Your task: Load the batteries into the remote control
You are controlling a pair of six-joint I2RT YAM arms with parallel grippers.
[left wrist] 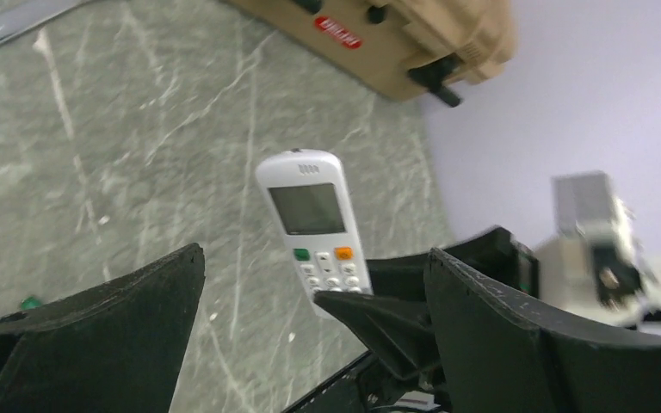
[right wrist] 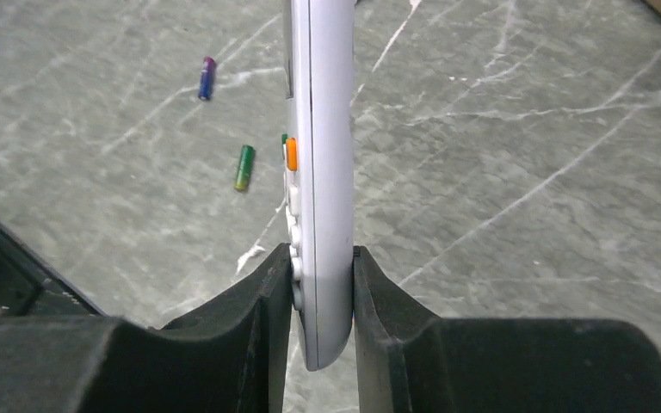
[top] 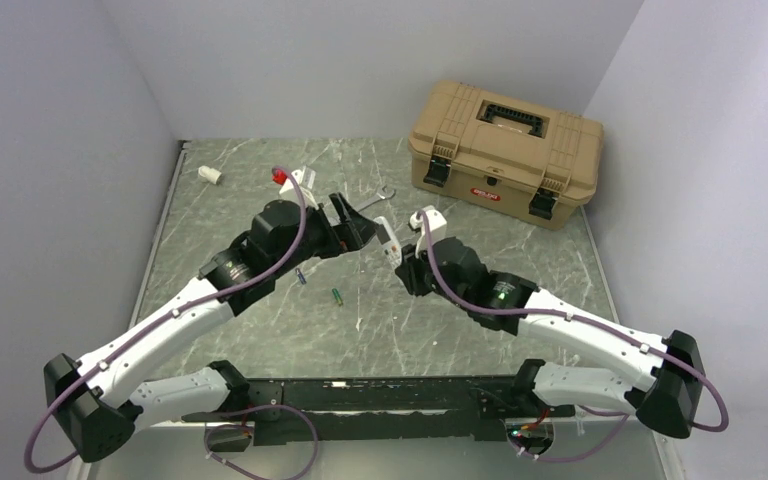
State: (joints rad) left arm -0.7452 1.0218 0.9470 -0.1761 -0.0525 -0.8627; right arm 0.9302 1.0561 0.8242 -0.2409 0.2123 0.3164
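The white remote control [top: 388,238] is held off the table, between the two arms. My right gripper [top: 407,262] is shut on its lower end; in the right wrist view the remote [right wrist: 323,172] stands edge-on between the pads, at the gripper [right wrist: 321,258]. My left gripper [top: 360,225] is open and empty, facing the remote's button side [left wrist: 310,224] without touching it; its wrist view shows the gripper [left wrist: 314,258] spread wide. The green battery [top: 337,296] and the dark blue-purple battery [top: 301,277] lie loose on the table, and both show in the right wrist view, green [right wrist: 244,167] and blue-purple [right wrist: 206,77].
A tan toolbox [top: 505,150], closed, stands at the back right. A metal wrench [top: 375,198] lies behind the grippers. A short white tube stub [top: 210,174] lies at the back left. Walls close in on both sides.
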